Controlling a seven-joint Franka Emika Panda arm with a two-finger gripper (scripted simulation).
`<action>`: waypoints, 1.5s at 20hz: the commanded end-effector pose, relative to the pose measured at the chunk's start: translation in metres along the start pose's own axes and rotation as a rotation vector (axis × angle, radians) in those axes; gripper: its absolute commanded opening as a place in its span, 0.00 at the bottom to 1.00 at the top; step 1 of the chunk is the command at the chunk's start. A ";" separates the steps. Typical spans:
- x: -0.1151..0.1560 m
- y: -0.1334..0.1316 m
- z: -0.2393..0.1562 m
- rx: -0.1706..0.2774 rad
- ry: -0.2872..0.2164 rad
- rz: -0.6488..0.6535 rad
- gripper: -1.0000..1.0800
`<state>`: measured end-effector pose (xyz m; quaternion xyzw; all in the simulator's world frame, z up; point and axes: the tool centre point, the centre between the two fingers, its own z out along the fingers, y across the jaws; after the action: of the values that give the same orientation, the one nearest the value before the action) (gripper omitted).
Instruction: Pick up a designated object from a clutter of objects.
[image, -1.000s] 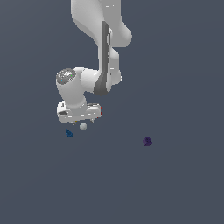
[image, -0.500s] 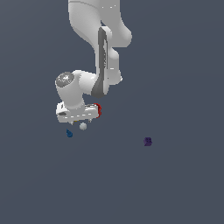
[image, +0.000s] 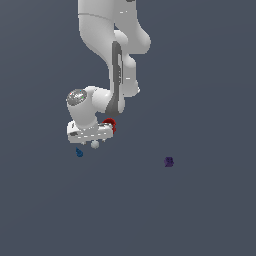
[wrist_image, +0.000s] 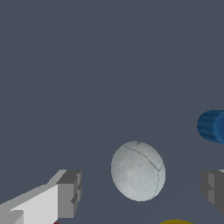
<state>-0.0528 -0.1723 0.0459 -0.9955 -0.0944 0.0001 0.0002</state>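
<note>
The pale grey-white ball (wrist_image: 138, 170) lies between my two fingers in the wrist view, with a gap on each side. In the exterior view the ball (image: 95, 145) sits just under my gripper (image: 94, 141), which hangs low over it. The gripper (wrist_image: 140, 190) is open and touches nothing. The blue piece (image: 79, 152) lies close to the ball on the exterior view's left, and shows in the wrist view (wrist_image: 212, 126). The red cup (image: 110, 123) is half hidden behind the hand. An edge of the yellow lump (wrist_image: 175, 222) shows in the wrist view. The dark purple piece (image: 169, 161) lies apart.
The white arm (image: 115, 55) rises above the hand. The floor is a flat grey surface (image: 200, 210) with no edges in view.
The hand has moved slightly down in the picture and the red cup shows more from behind it. The ball and the other pieces have not moved.
</note>
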 end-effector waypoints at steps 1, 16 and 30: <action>0.000 0.000 0.012 0.000 0.000 -0.001 0.96; 0.000 0.000 0.025 0.000 0.000 -0.001 0.00; 0.008 -0.017 -0.005 -0.001 0.001 -0.001 0.00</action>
<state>-0.0497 -0.1584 0.0434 -0.9955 -0.0946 0.0003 0.0001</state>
